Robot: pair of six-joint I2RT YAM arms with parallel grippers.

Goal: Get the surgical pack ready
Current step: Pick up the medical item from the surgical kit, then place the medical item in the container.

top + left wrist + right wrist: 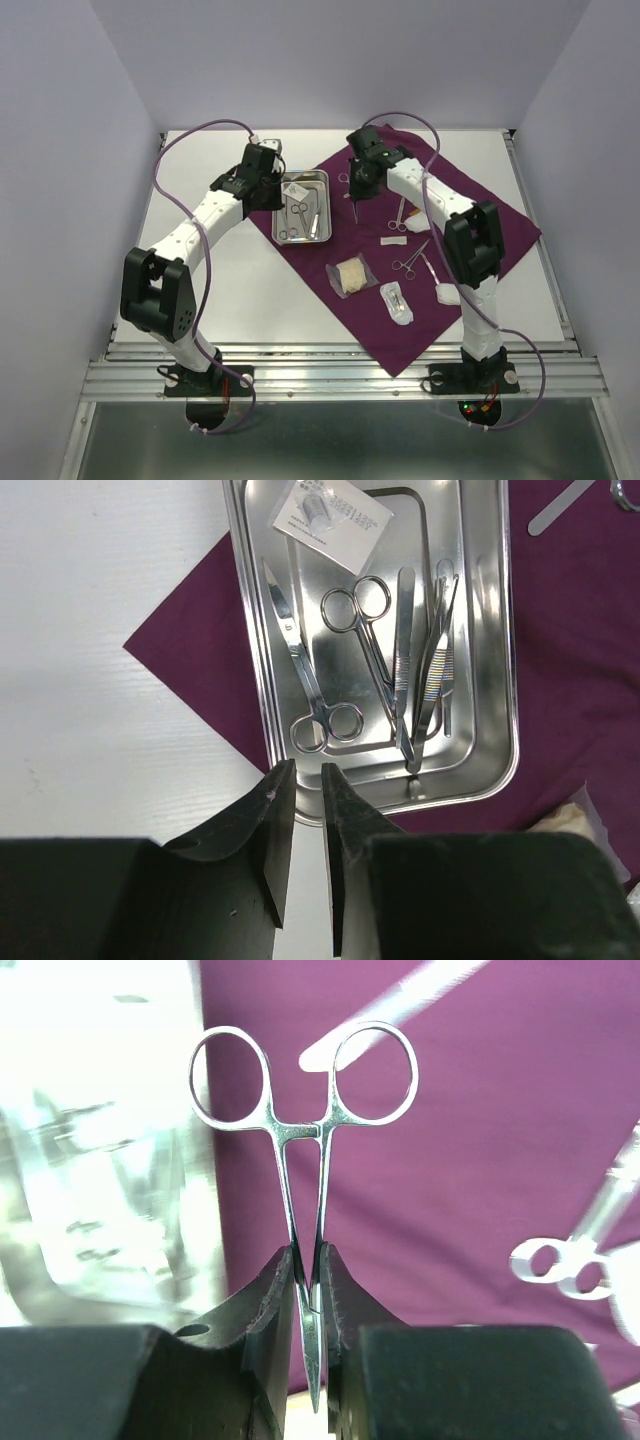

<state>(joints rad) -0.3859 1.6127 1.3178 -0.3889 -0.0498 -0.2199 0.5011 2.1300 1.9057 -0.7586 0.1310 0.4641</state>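
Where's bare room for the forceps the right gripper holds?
Tray: bare strip along its right wall; rest crowded with instruments. Cloth: right and near corners bare; middle crowded with packets and loose forceps.

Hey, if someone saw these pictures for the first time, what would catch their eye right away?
Probably the plum-purple cloth, spread diamond-wise over the right half of the white table. Next is the shiny steel tray on the cloth's left corner, holding scissors and tweezers. In the right wrist view, the right end effector pinches a ring-handled clamp near its tips, with the rings pointing away.
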